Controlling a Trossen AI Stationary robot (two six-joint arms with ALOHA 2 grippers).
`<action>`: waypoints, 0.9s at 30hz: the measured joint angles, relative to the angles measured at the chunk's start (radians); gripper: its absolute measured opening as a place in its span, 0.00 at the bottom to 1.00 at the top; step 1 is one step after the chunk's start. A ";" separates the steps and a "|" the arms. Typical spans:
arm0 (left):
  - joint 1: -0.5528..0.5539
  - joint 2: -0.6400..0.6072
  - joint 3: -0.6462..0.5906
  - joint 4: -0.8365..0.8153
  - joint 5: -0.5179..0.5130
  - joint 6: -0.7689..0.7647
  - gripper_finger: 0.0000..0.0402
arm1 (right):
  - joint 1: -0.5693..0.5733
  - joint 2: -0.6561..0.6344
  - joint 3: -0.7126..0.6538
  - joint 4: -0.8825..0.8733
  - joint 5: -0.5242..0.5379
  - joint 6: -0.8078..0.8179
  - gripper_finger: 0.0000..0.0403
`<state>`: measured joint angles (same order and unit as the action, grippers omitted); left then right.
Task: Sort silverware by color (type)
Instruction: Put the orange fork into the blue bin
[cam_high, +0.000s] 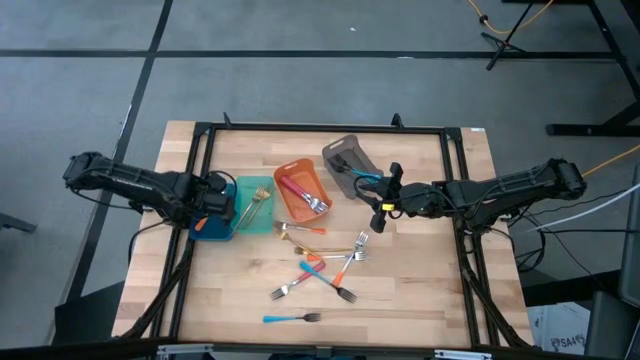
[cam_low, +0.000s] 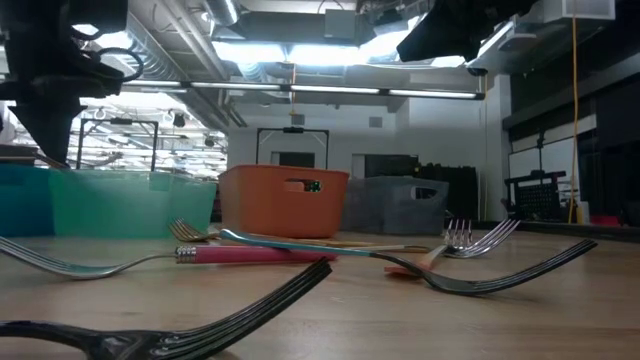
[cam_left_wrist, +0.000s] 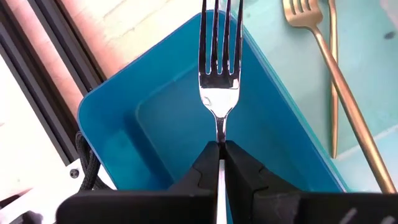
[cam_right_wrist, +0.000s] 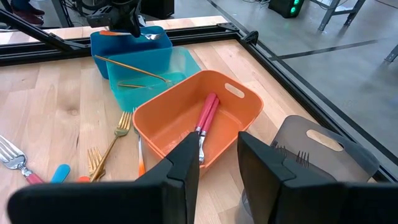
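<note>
Steel tines first: your left gripper (cam_left_wrist: 221, 149) was clamped tight on the neck of a fork (cam_left_wrist: 219, 93), pinched right below the head, tines pointing away from the wrist. I couldn't make out the handle colour, since the grip hid it.

Right under that fork was the blue bin (cam_left_wrist: 102, 106), and nothing showed in the part of it I could see. So I'd call this the drop-off step: fork carried over, not let go yet.

Just beside it, touching it, was the teal bin (cam_high: 250, 190) with the gold forks (cam_left_wrist: 339, 81) already in it. Next over was the orange bin (cam_right_wrist: 249, 102) with a couple of red-handled pieces (cam_right_wrist: 207, 112), then the grey bin (cam_right_wrist: 323, 146) beyond that.

Your right gripper (cam_right_wrist: 217, 143) hung above the table near the orange and grey bins, fingers spread, nothing in them.

The rest of the silverware was loose on the wood: a crossed heap of forks (cam_high: 325, 265) mid-table and one blue-handled fork (cam_high: 290, 318) off by itself near the front edge.

My guess at the next move: keep the fork inside the blue walls, then release. Watch it doesn't tip over the rim into the teal one.
</note>
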<state>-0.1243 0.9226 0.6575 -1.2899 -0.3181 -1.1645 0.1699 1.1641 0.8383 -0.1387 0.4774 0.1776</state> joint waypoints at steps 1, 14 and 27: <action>0.005 0.000 0.000 0.000 0.005 0.009 0.01 | 0.000 0.000 0.000 0.000 0.000 0.000 0.25; 0.059 0.000 0.000 0.008 0.060 0.072 0.01 | 0.000 0.000 0.000 0.000 0.000 0.000 0.25; 0.094 0.060 0.000 0.012 0.074 0.090 0.01 | 0.000 0.000 0.000 0.000 0.000 0.000 0.25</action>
<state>-0.0299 0.9822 0.6571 -1.2780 -0.2445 -1.0742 0.1697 1.1639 0.8383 -0.1390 0.4774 0.1776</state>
